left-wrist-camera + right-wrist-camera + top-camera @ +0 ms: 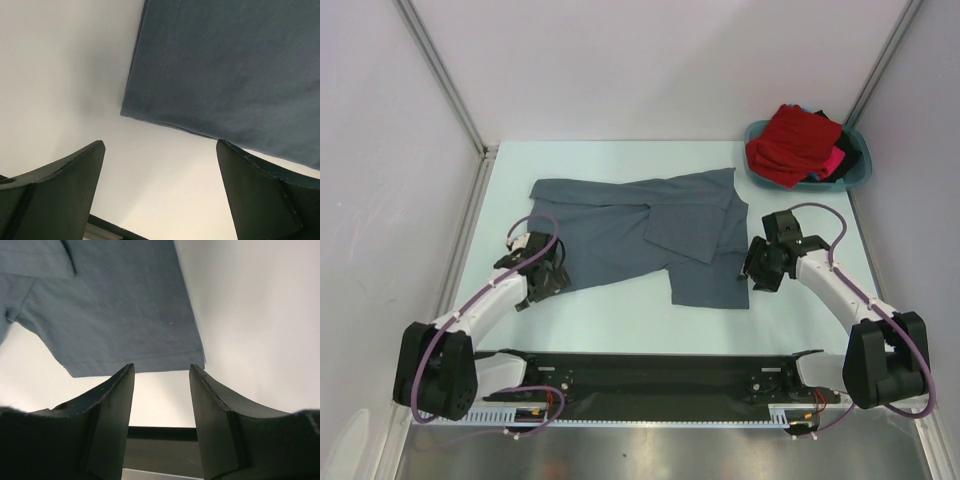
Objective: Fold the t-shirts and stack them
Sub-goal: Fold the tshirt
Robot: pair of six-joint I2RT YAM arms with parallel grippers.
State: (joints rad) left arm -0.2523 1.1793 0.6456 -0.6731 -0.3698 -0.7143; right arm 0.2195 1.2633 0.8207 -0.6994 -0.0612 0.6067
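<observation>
Grey t-shirt lies lengthwise between arms: left end effector spread wide off its left corner, right end effector half-spread off its right hem (both empty).

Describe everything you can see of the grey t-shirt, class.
The slate-grey t-shirt looks like soft cloth with stitched hems. It lies flat on the pale table, partly folded, with a flap laid over it on the right arm's side. The left end effector and right end effector, both open, sit at its near corners; neither grips it.
</observation>
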